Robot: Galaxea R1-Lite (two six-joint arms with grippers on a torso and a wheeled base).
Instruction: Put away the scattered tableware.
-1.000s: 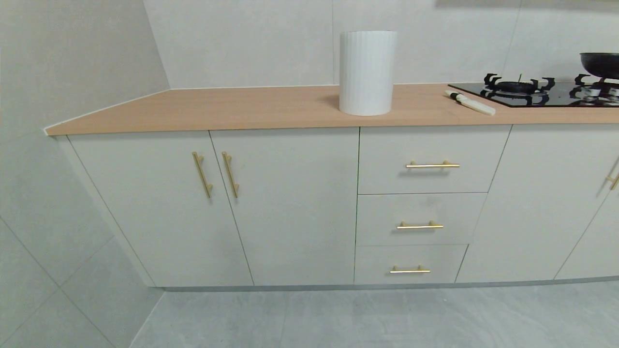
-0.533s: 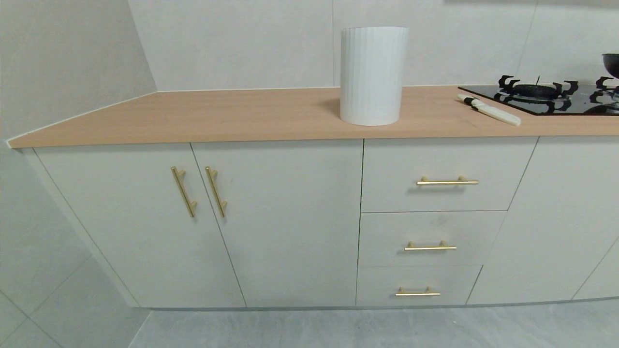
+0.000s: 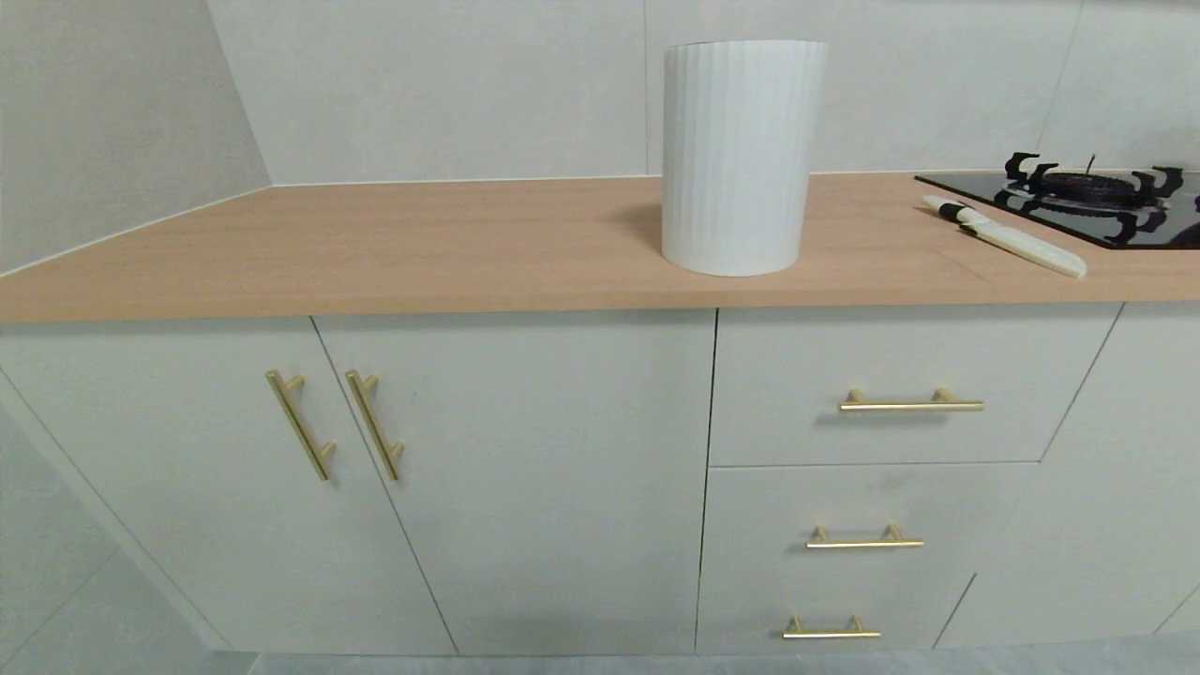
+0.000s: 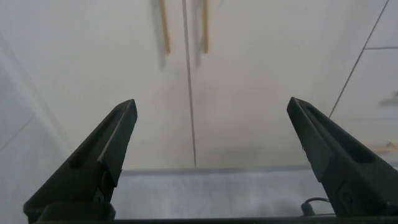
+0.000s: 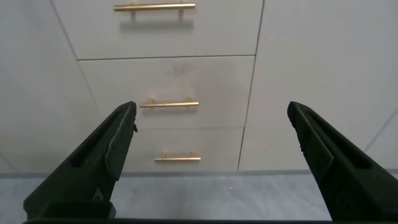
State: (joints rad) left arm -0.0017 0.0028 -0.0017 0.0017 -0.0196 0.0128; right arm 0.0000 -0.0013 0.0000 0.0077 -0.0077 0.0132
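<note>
A cream knife with a black band lies on the wooden counter at the right, beside the stove. A tall white ribbed cylindrical holder stands upright on the counter near its front edge, left of the knife. My left gripper is open, held low in front of the double cabinet doors with nothing between its fingers. My right gripper is open too, facing the stack of drawers, also holding nothing.
A black gas stove sits at the counter's right end. Below the counter are two doors with gold handles and three drawers with gold handles. Tiled walls close the left side and back; grey floor lies below.
The whole head view has shifted: the counter and cabinets now look larger and closer, and lie lower in the picture, so the camera has moved toward them. Knife and holder stay in place.
</note>
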